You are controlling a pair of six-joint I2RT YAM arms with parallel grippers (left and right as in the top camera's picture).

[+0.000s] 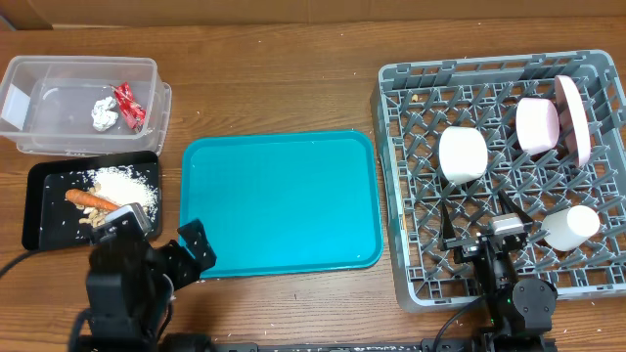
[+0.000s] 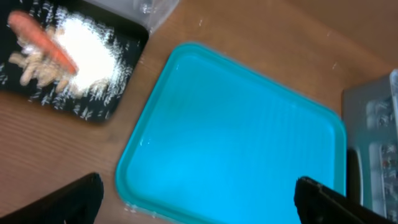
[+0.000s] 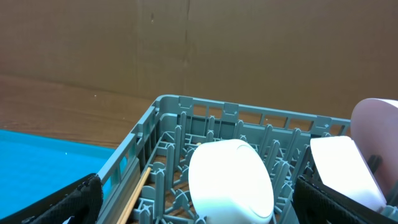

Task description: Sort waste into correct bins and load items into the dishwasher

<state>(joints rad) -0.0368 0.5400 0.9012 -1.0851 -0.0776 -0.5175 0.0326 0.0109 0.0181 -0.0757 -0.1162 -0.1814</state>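
The clear tub [image 1: 59,98] holds the red wrapper [image 1: 128,103] and the paper wad [image 1: 105,112]. On the black tray [image 1: 39,210] lie the carrot [image 1: 90,198], rice [image 1: 127,186] and beige scraps [image 2: 37,71]. In the grey rack [image 1: 401,176] stand two white bowls [image 1: 463,154] [image 1: 537,124], the plate [image 1: 575,119] and the cup [image 1: 572,227]. Chopsticks [image 3: 134,193] lie along the rack's left wall. My left gripper [image 1: 164,235] is open and empty over the teal tray's near-left corner. My right gripper [image 1: 479,220] is open and empty above the rack's front, facing a bowl [image 3: 230,177].
The large teal tray [image 1: 279,200] lies between the black tray and the rack, with nothing on it. Brown cardboard runs along the back of the wooden table. The rack's wall [image 3: 137,143] stands close to the teal tray's right edge.
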